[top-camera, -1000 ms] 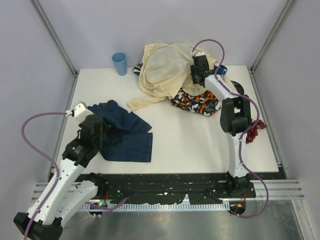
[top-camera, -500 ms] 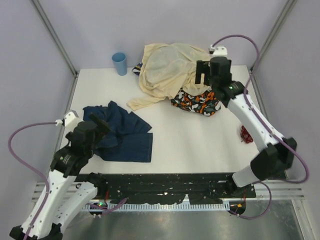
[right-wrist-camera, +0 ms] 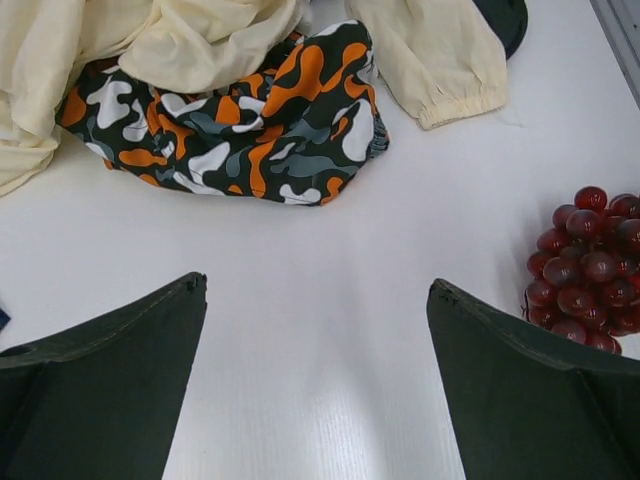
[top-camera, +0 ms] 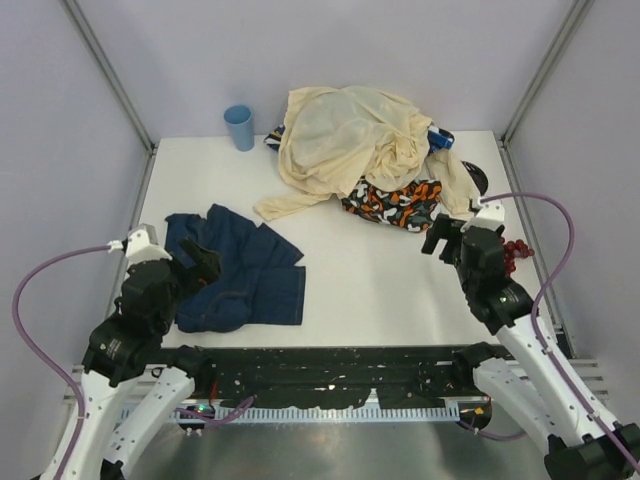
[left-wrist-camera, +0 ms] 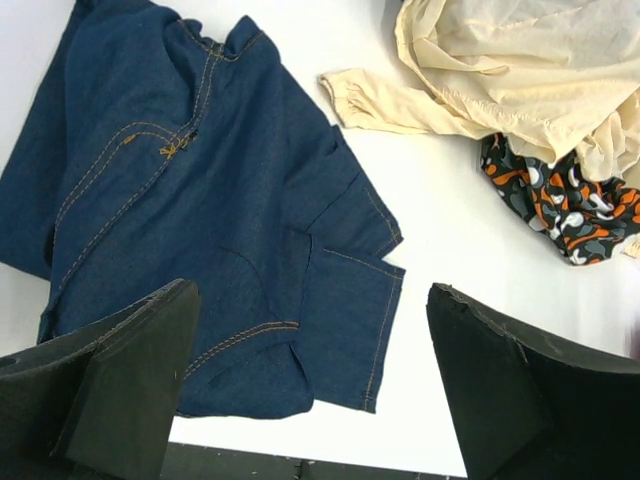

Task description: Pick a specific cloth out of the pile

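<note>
The cloth, dark blue denim with lighter stitched seams (top-camera: 245,278) (left-wrist-camera: 200,220), lies spread flat on the white table at the near left, apart from the pile. My left gripper (top-camera: 195,262) (left-wrist-camera: 310,288) hovers over the denim's near edge, open, with nothing between its fingers. The pile (top-camera: 340,140) sits at the back centre: a big cream-yellow cloth (left-wrist-camera: 520,70) over an orange-black-white patterned cloth (top-camera: 395,205) (right-wrist-camera: 250,130). My right gripper (top-camera: 445,236) (right-wrist-camera: 315,282) stands open and empty above bare table, in front of the patterned cloth.
A blue cup (top-camera: 238,127) stands at the back left. Red grapes (top-camera: 515,252) (right-wrist-camera: 590,265) lie by the right edge, close to my right gripper. A black object (top-camera: 476,178) and a small blue thing (top-camera: 440,138) sit beside the pile. Grey walls enclose the table.
My left gripper opened, let go of the denim and drew back toward the near edge. My right arm pulled away from the pile to the near right and opened.
</note>
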### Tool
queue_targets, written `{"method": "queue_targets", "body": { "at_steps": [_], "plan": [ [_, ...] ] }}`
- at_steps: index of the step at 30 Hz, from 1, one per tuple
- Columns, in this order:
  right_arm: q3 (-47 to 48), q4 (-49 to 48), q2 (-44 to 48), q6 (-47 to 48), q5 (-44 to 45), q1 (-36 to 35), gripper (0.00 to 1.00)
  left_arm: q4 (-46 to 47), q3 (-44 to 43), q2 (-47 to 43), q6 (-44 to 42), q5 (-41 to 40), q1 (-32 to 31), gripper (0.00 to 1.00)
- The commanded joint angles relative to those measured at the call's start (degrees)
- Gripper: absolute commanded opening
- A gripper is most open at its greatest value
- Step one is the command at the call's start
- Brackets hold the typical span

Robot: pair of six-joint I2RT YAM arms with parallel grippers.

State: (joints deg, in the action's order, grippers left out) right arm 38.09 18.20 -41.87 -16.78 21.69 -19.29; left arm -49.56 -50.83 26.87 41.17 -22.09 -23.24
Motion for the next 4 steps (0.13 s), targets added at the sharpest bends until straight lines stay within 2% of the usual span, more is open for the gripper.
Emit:
{"method": "queue_targets", "body": {
  "at_steps": [1, 4],
  "plan": [
    [-1.8, -4.3, 6.8, -1.6, 1.3, 0.0, 0.95, 1.6, 1.4, -2.5, -2.1, -2.1, 0.1, 1.0],
    [-1.3, -2.7, 7.2, -0.5, 3.0, 0.0, 0.95, 2.8, 2.7, -4.5, -2.2, -3.0, 0.1, 1.0]
  ]
}}
